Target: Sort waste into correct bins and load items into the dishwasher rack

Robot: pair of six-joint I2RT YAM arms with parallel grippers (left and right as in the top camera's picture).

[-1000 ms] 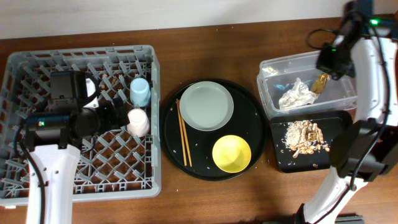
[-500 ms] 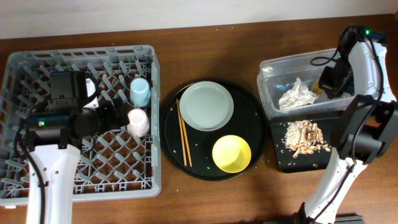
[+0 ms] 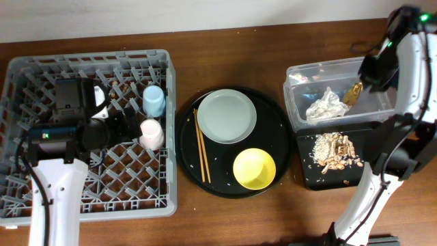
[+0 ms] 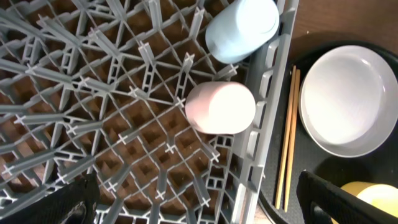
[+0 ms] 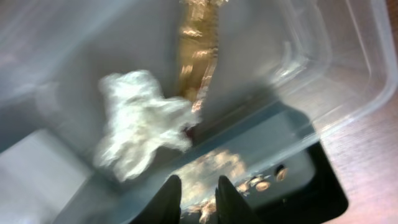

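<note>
Closest to me, toward the near edge of the bench (image 3: 239, 48), the yellow bowl (image 3: 254, 169) sits upright on the near-right part of the round black tray (image 3: 225, 176). Over by the right edge, the black rectangular tray (image 3: 305, 178) holds the beige food scraps (image 3: 332, 152), scattered in a loose heap. The wooden chopsticks (image 3: 201, 147) lie side by side along the left part of the round tray, running near to far. The pale round plate (image 3: 227, 116) rests on the far half of that tray, just beside them.

The grey dishwasher rack (image 3: 89, 58) fills the left side of the bench. The pink cup (image 3: 151, 133) stands mouth-down among the pegs against the rack's right wall, and the light blue cup (image 3: 153, 100) is just beyond it, also in the rack. My left tool (image 4: 196, 186) hovers over the rack beside the pink cup, its fingers spread wide and gripping nothing.

Toward the far right corner, the clear tub (image 3: 295, 102) touches the far side of the black rectangular tray. The crumpled white napkin (image 3: 326, 104) and the gold foil wrapper (image 3: 354, 91) lie inside it, touching each other. My right tool (image 5: 196, 183) hangs above the tub, its fingers drawn nearly together and empty; that wrist view is blurred.
</note>
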